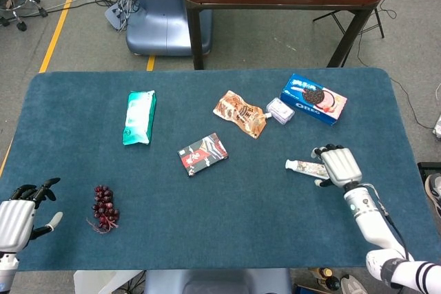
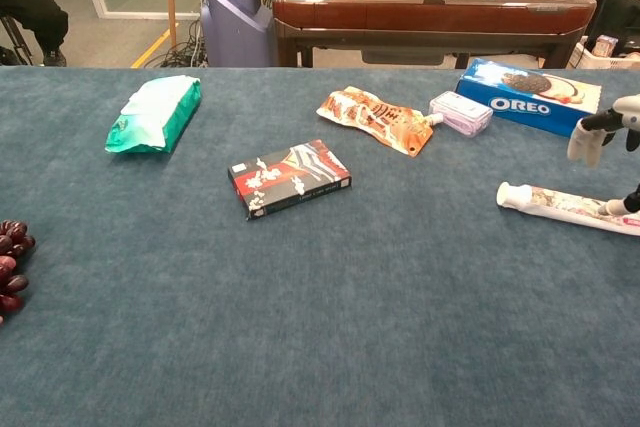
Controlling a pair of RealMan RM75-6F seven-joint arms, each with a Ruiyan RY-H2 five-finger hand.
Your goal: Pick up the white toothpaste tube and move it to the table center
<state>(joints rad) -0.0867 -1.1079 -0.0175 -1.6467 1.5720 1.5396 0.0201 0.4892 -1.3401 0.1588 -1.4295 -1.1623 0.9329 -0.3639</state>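
Observation:
The white toothpaste tube (image 1: 303, 166) (image 2: 562, 205) lies flat on the blue table, right of centre, cap pointing left. My right hand (image 1: 337, 164) (image 2: 612, 142) hovers over the tube's right end with fingers spread; in the chest view a fingertip (image 2: 582, 142) hangs above the tube and the thumb sits close to it. No grip on the tube shows. My left hand (image 1: 17, 215) hovers open above the table's near left corner, close to nothing.
A red and black box (image 1: 202, 153) lies at mid-table. An orange snack pouch (image 1: 239, 113), a small clear pack (image 1: 280, 110) and an Oreo box (image 1: 313, 98) sit behind the tube. A green wipes pack (image 1: 139, 116) and dark grapes (image 1: 105, 207) are on the left.

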